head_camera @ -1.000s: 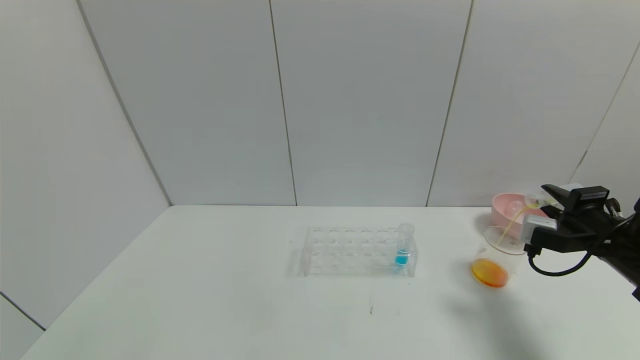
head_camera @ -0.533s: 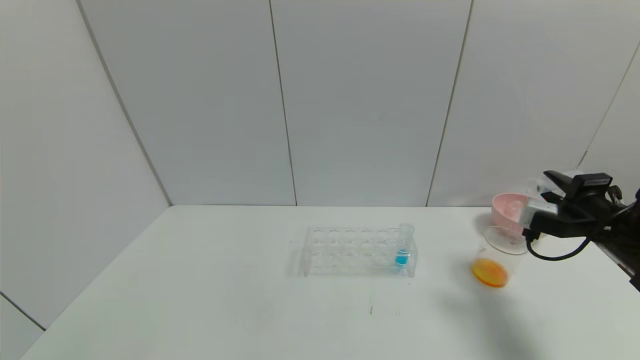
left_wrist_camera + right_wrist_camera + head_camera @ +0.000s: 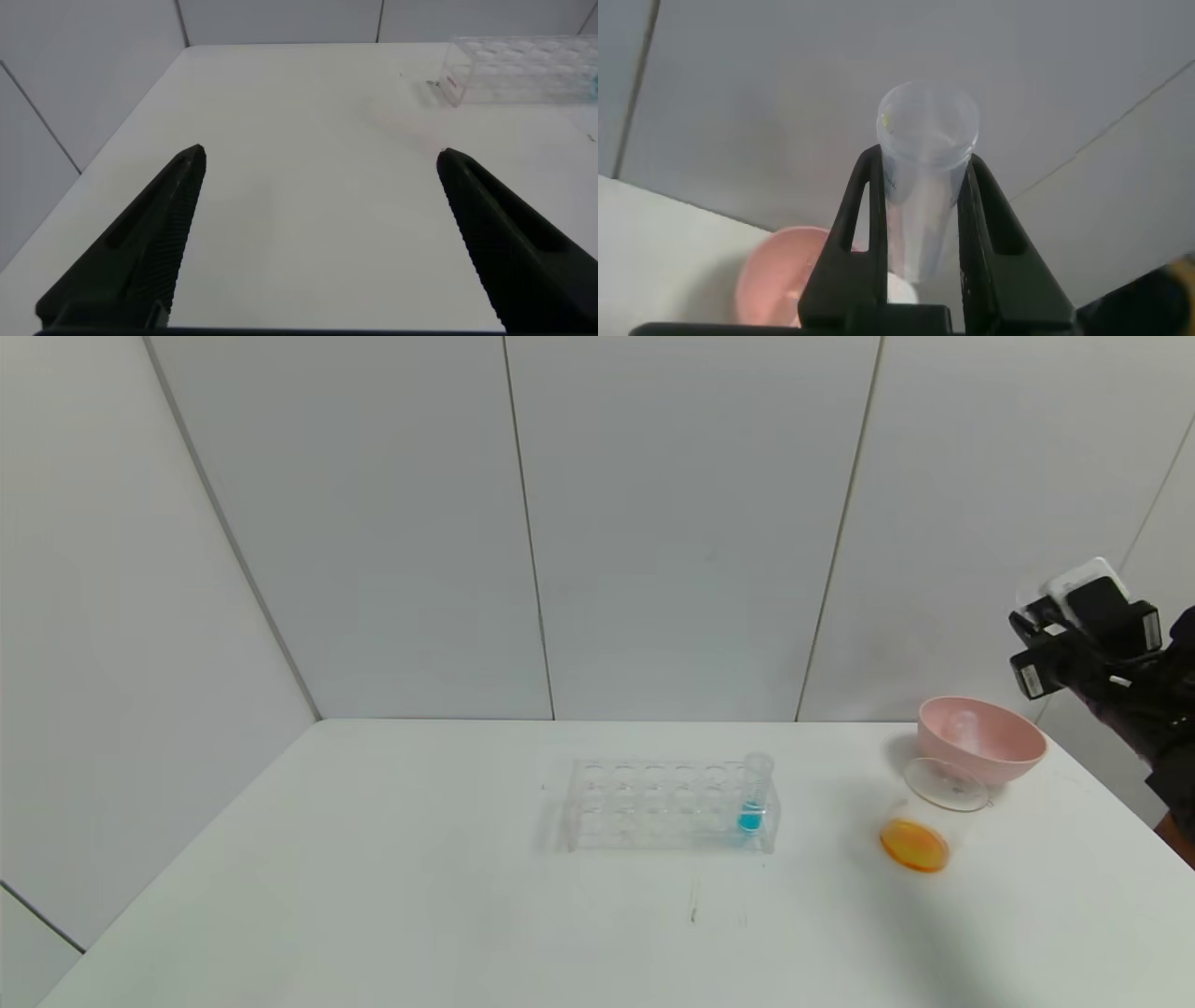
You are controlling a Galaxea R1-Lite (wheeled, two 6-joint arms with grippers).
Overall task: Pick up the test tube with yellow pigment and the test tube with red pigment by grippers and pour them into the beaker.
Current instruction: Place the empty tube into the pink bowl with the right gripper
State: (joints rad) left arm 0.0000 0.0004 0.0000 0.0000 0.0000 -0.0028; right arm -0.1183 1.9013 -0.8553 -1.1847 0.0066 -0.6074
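The beaker [image 3: 943, 789] stands at the table's right, in front of the pink bowl, with orange liquid [image 3: 914, 846] at its bottom. My right gripper [image 3: 1036, 649] is raised high above and to the right of the bowl. In the right wrist view it [image 3: 920, 159] is shut on a clear test tube [image 3: 926, 140] that looks empty, with a yellow speck at its rim. No tube with red liquid shows. My left gripper [image 3: 320, 163] is open and empty over bare table on the left.
A clear many-holed rack [image 3: 653, 803] stands mid-table with a blue-liquid tube [image 3: 752, 795] at its right end; the rack also shows in the left wrist view [image 3: 523, 70]. The pink bowl [image 3: 1013, 751] sits at the back right, near the table's right edge.
My right gripper was tilted over the beaker with a yellow stream running in. It has since lifted up and to the right with the tube, and the stream has stopped.
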